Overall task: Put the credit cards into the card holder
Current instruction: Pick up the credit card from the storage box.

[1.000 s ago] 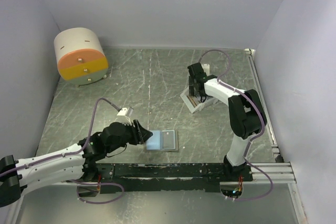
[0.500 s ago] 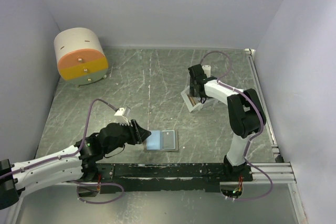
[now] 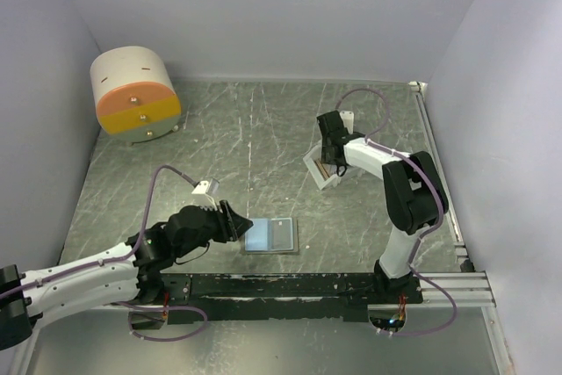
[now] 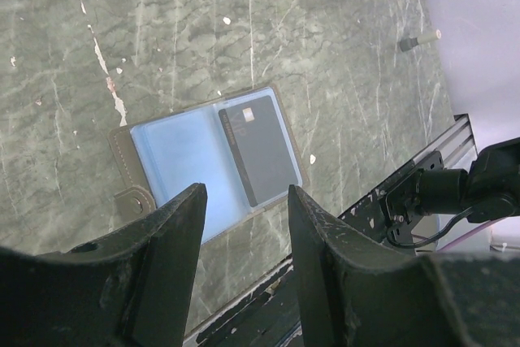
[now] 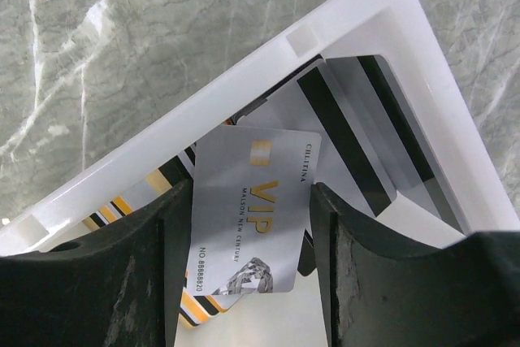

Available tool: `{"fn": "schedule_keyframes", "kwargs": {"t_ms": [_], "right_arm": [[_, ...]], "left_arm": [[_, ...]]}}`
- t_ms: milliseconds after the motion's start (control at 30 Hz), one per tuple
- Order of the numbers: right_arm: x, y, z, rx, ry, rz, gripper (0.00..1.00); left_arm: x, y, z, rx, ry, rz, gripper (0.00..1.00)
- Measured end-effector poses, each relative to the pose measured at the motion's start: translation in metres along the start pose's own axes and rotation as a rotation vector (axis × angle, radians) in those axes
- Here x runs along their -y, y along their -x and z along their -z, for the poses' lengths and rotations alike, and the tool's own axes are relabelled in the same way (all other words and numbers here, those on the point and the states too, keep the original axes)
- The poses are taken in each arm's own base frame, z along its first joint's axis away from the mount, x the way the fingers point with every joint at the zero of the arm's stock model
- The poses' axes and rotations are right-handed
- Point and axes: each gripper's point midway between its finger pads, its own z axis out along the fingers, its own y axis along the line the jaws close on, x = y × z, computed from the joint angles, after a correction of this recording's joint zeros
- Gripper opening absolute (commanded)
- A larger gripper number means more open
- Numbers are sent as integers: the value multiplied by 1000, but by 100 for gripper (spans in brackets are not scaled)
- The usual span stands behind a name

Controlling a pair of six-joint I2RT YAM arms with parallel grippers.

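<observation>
Now: right fingers flank a card in the tray, wallet lies open by the near rail

The card holder [image 3: 270, 235] lies opened flat, its near edge just short of the black rail [image 3: 290, 285] at the front of the table [image 3: 219, 147]. Beyond it and to its left the marbled green surface is bare up to the drum [image 3: 136, 94], which sits far off to the far left against the walls. Its inside is light blue with a taupe-grey border and a snap tab [image 4: 134, 199] at one corner. A dark card [image 4: 258, 148] fills the right-hand pocket.

The left gripper [image 3: 239, 224] hovers at the card holder's left edge, its jaws apart with nothing between them.

Far-right of the card holder sits the white tray [image 5: 357, 6], holding loose, overlapping credit cards [image 5: 349, 132], pale grey with dark stripes and some gold-banded. The right gripper [image 5: 248, 193] is down in that tray, one finger at each long edge of a silver VIP card [image 5: 256, 201]. Whether they are clamping it I cannot tell.
</observation>
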Motion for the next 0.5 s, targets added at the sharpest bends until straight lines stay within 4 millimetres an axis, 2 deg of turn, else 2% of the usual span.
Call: {"fn": "schedule_keyframes", "kwargs": {"t_ms": [67,133,500], "right_arm": [[1,-1,3,2,3,3,28],[3,2,6,10,6,6,25],[8,16,24,49,19,19,25]], "left_arm": [[-1,-1,-1,-3,4,0,55],[-2,-2,-2,-7,8,0,55],[-6,-7,-5,-23,26,-5,55]]}}
